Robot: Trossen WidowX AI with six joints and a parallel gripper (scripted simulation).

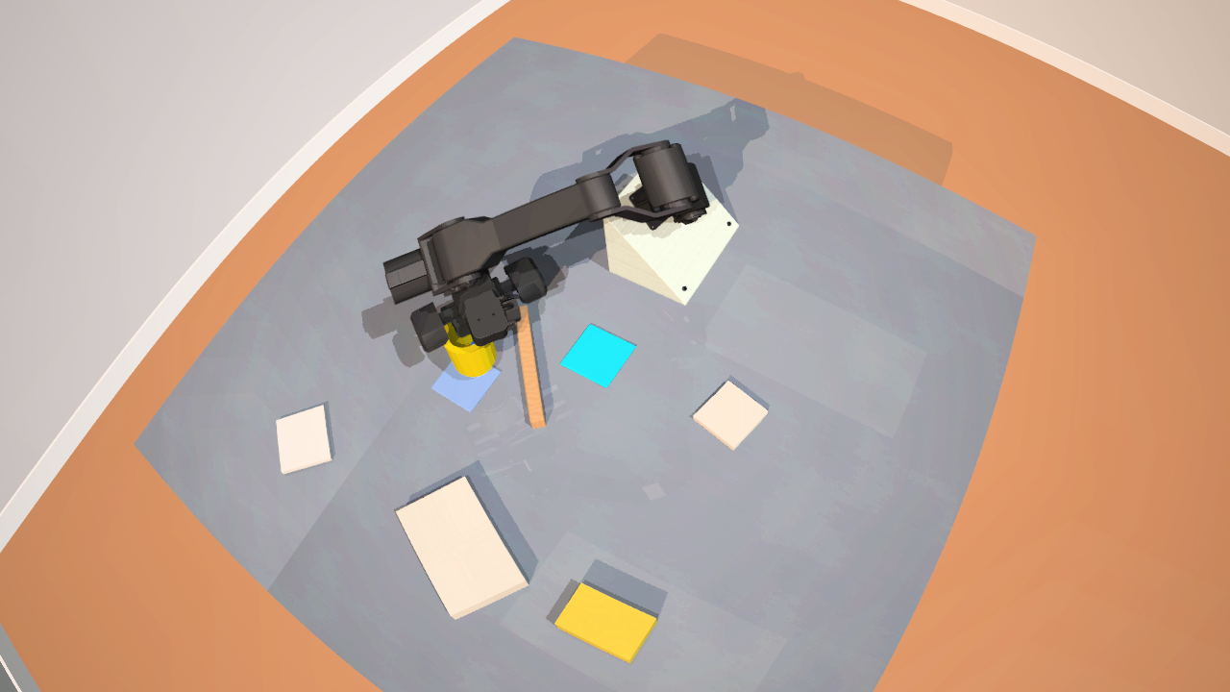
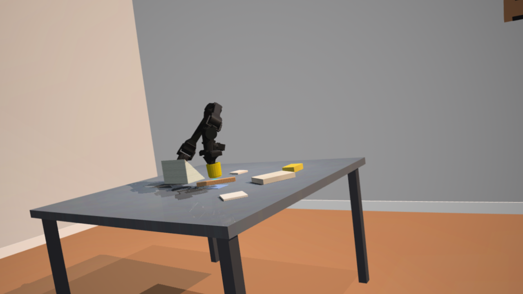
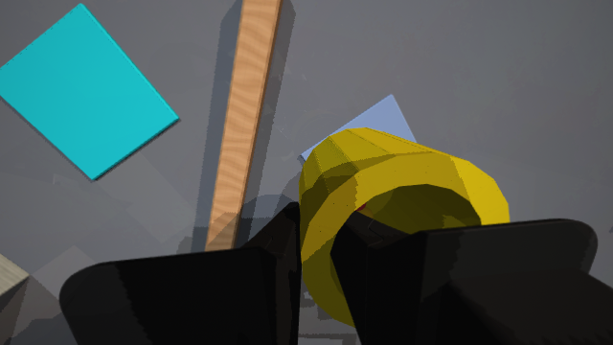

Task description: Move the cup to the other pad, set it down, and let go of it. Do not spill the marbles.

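The yellow cup point(image 1: 472, 359) point(image 2: 214, 170) point(image 3: 393, 168) is raised above the table and looks roughly upright. My gripper point(image 2: 212, 162) point(image 3: 310, 210) is shut on the cup's wall, with one finger inside the cup and one outside. A small red bit, likely a marble point(image 3: 361, 207), shows inside the cup; the rest of the contents is hidden. The pale blue pad point(image 1: 465, 395) point(image 2: 220, 186) point(image 3: 383, 117) lies below the cup, partly covered by it in the overhead and wrist views. The cyan pad point(image 1: 598, 355) point(image 3: 86, 96) lies bare beside the wooden bar.
The wooden bar point(image 1: 531, 379) point(image 2: 216, 181) point(image 3: 246, 110) lies on the table between the two pads, lower than the cup. The pale wedge-sided base block point(image 1: 679, 254) point(image 2: 174, 171) stands under the arm. A large pale slab point(image 1: 462, 546), a yellow block point(image 1: 606, 621) and two small pale tiles lie farther out.
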